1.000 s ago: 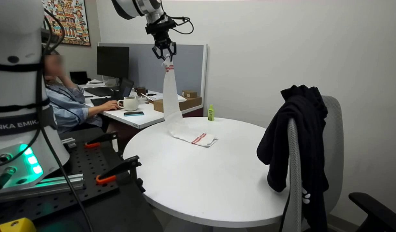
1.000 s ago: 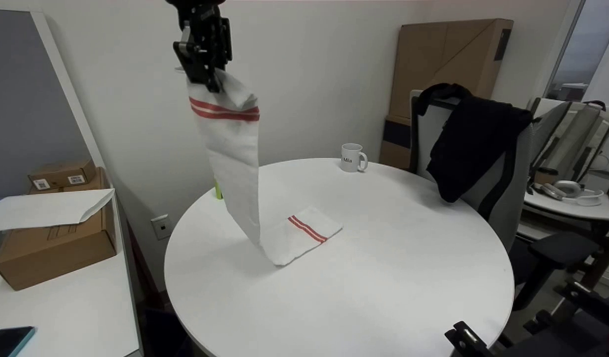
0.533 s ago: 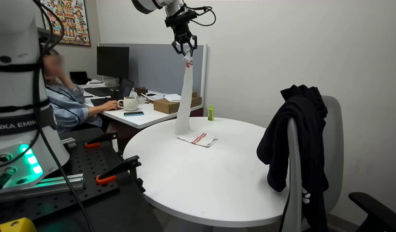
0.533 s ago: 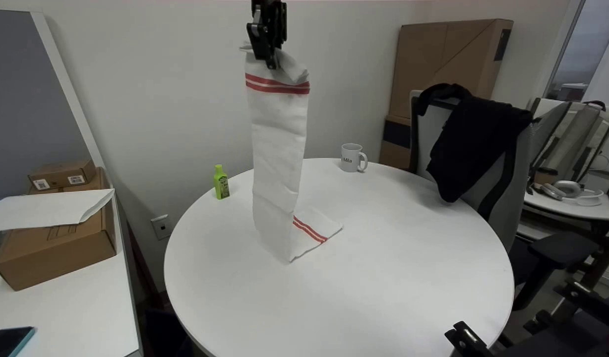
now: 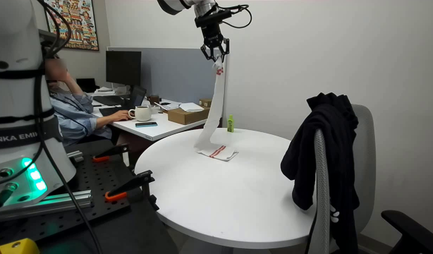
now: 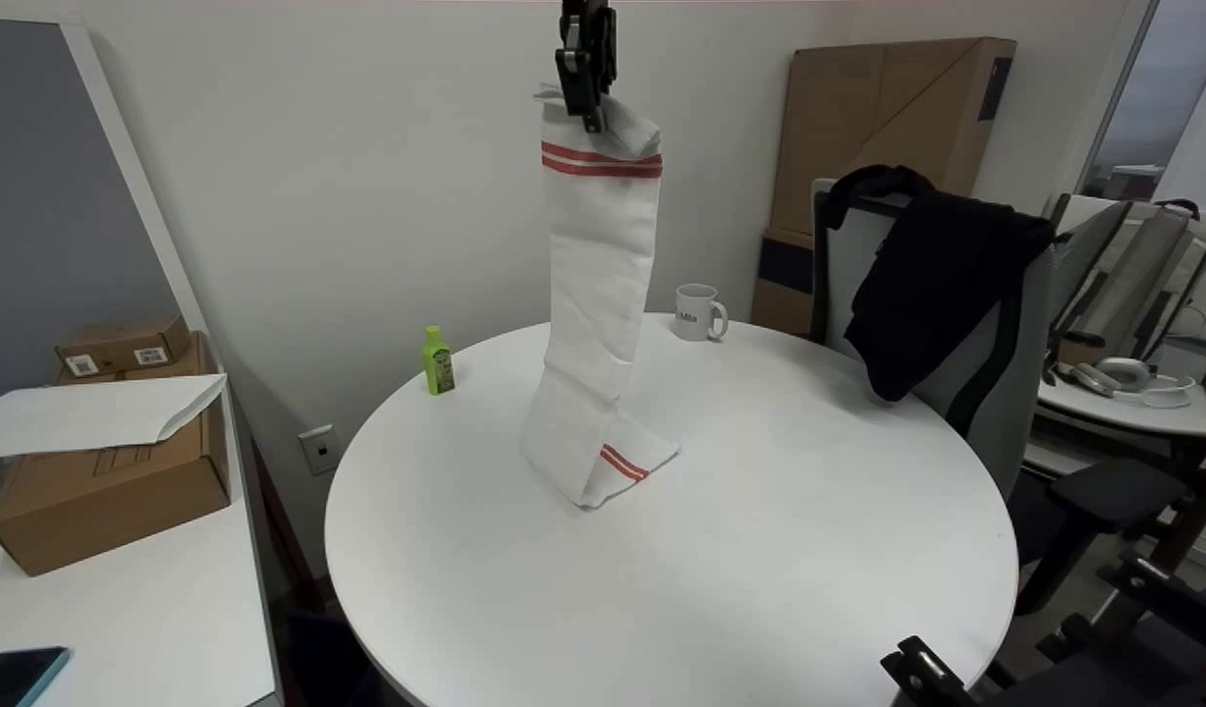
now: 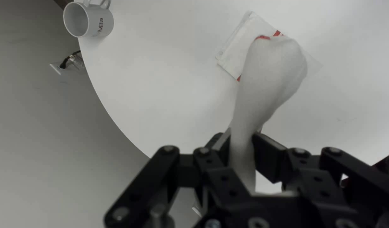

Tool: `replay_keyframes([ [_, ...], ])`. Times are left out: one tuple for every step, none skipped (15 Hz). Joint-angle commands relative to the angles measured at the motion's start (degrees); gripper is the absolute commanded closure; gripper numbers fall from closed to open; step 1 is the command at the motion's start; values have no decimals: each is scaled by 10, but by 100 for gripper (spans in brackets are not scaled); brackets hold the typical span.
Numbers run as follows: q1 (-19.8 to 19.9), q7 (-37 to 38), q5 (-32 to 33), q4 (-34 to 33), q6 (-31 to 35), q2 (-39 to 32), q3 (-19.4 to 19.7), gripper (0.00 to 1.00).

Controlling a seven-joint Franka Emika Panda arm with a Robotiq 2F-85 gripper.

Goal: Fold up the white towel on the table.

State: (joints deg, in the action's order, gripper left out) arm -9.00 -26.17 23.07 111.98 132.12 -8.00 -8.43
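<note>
My tool (image 5: pixel 218 60), pinched close, holds one end of the white towel (image 6: pixel 601 265) high, the other flat on the desk (image 6: pixel 809 550); I'd lower slowly, edges lined up, then let go.

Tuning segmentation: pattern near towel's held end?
Two red stripes across the white towel; clearest in an exterior view.

A pale wall (image 5: pixel 273 63) stood behind a gray chair (image 5: pixel 365 158). A white desk (image 5: pixel 163 127) sat beside a gray divider (image 5: pixel 170 77). A bright picture (image 5: pixel 79 24) hung high on another wall (image 5: pixel 87 63).
</note>
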Motion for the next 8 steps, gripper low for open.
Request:
replay_keyframes([
  [5, -20, 19, -36, -26, -29, 7, 94],
  [7, -22, 22, -41, -28, -34, 9, 94],
  [9, -23, 27, -45, -31, -38, 13, 94],
  [11, -22, 32, -50, -33, -40, 16, 94],
  [13, -23, 37, -55, -35, -42, 19, 94],
  [15, -22, 42, -60, -37, -43, 22, 94],
  [17, -22, 47, -65, -40, -43, 25, 94],
  [18, -21, 51, -70, -43, -44, 27, 94],
])
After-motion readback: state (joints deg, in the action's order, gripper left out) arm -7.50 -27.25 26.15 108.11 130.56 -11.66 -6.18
